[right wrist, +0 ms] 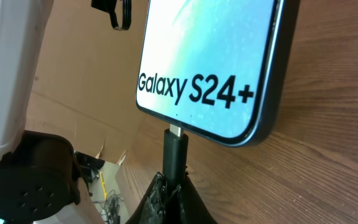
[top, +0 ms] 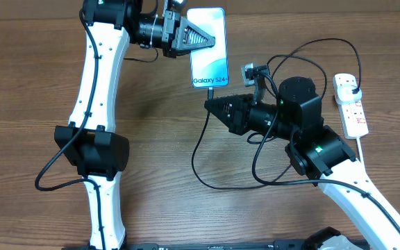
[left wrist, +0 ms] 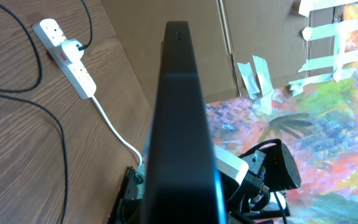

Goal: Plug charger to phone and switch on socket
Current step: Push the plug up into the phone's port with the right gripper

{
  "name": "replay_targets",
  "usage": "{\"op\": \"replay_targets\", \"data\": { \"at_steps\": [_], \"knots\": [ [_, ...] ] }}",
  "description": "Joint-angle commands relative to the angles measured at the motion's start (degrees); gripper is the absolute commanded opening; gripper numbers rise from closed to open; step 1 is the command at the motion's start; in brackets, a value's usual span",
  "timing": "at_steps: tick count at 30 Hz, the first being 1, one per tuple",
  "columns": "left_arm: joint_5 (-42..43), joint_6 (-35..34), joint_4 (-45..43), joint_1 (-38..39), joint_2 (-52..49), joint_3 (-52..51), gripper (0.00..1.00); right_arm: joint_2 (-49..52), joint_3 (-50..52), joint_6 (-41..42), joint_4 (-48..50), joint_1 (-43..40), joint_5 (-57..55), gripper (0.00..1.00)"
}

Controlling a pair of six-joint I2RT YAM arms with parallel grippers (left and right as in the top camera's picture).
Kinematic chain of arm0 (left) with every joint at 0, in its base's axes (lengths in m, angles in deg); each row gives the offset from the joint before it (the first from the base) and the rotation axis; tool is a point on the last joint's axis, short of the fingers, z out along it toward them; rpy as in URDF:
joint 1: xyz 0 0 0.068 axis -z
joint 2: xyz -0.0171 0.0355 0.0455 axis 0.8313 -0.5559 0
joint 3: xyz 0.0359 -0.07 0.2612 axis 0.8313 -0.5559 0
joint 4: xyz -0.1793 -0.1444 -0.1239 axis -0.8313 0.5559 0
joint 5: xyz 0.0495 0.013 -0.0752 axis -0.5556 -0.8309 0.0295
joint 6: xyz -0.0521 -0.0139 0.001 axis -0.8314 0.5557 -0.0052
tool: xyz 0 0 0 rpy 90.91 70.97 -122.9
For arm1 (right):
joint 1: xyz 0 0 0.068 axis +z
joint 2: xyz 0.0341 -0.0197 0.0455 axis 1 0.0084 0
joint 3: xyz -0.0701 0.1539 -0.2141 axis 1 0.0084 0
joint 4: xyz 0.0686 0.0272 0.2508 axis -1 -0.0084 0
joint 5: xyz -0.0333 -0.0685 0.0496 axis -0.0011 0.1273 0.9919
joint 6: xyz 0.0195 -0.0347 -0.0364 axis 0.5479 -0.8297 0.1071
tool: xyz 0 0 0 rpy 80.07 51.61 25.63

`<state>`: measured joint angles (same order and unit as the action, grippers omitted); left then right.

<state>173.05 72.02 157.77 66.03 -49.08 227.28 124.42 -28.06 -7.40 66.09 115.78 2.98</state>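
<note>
While the left gripper [top: 198, 39] is clamped on the upper half of a Galaxy S24+ phone [top: 210, 66], holding it at the far side of the wooden table [top: 33, 83] with its pale blue screen facing up, the right gripper [right wrist: 173, 198] is pinched shut on the charger connector [right wrist: 174, 152]. It presses the connector into the port in the phone's bottom edge. A sliver of metal tip shows between connector and phone, so this step looks nearly done but perhaps not fully seated.

The black charger cable [top: 198, 156] loops across the table to a white power strip [top: 356, 114] lying at the right, well apart from the phone. The charger plug [top: 351, 87] already sits in an outlet toward the end away from the strip's white cord.

The strip's switch remains to be pressed, and whether it is on cannot be told.

No box, tray or bin is in view. The strip's other outlets look empty.
</note>
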Motion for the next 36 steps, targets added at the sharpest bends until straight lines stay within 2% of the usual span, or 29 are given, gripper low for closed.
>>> {"op": "replay_targets", "data": {
  "at_steps": [1, 36],
  "knots": [
    [2.67, 1.57, 0.37, 1.64, 2.4, 1.64, 0.04, -0.7, -0.02, 0.15, 1.16, -1.18, -2.34, 0.04],
    [2.69, 1.95, 0.59, 1.9, 2.4, 1.64, 0.04, -0.7, -0.02, -0.04, 3.5, -4.02, -2.16, 0.04]
  ]
}}
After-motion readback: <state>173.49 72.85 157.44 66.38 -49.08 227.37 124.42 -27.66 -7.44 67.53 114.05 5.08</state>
